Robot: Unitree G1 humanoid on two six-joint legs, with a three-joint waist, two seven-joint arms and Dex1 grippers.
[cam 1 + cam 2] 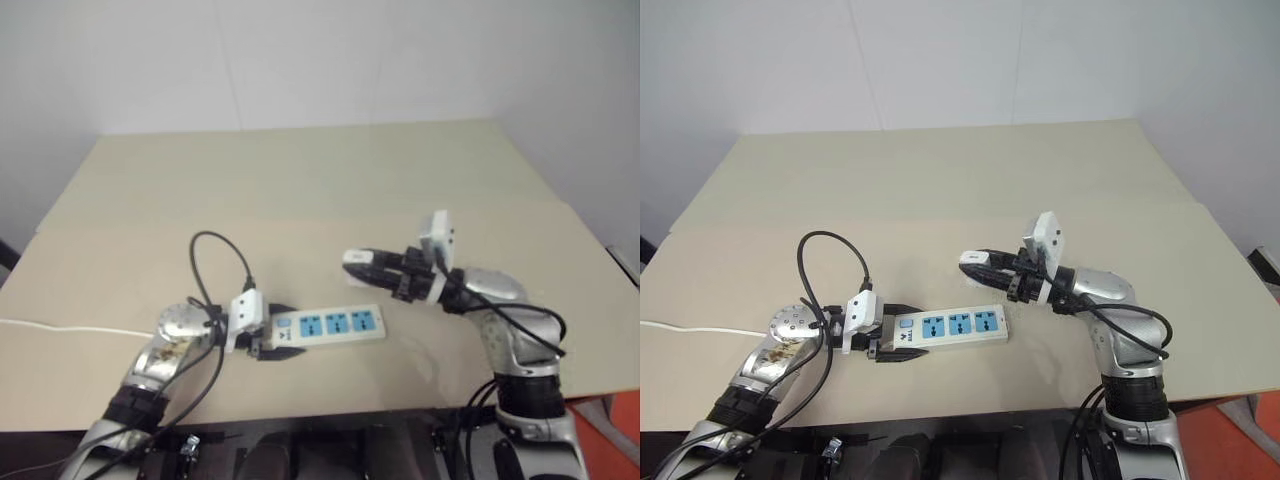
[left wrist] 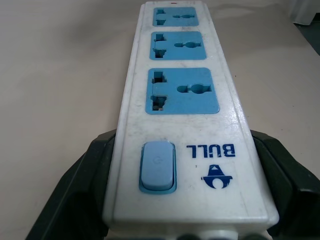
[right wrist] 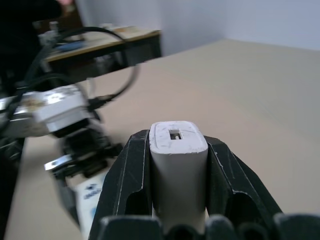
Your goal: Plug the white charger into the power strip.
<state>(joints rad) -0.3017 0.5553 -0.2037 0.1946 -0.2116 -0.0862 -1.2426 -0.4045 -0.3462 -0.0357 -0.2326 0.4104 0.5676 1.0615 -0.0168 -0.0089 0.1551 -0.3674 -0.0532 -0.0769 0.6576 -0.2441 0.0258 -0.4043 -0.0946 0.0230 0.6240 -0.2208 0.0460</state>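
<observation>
R gripper (image 1: 975, 261) clamps the charger (image 3: 178, 150) level above the strip (image 1: 335, 325), L fingers (image 2: 75, 190) pinching its switch end; w/o tilting down, prongs could miss sockets.

- My left gripper (image 1: 902, 331) clamps the switch end of the strip (image 1: 950, 327), flat on the table (image 1: 940, 190).
- My right gripper (image 1: 974, 261) holds the charger (image 1: 971, 259) above the strip.

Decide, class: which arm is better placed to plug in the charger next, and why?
The right. Its gripper already clamps the charger above the table, while the left gripper straddles the power strip at its switch end.
</observation>
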